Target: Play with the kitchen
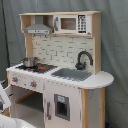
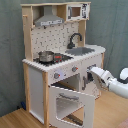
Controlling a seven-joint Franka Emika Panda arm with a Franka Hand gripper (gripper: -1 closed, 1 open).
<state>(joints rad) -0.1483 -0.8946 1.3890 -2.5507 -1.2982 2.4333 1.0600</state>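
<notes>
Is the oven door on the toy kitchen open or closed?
Open. In the second exterior view the oven door hangs swung sideways and outward from the kitchen, leaving the oven cavity exposed behind it.

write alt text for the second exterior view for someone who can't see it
A toy kitchen of light wood and white panels stands with its oven door swung open sideways, and a white robot arm reaches in from the second exterior view's right, its gripper just under the counter edge. A metal pot sits on the hob beside the grey sink and black faucet.
</notes>
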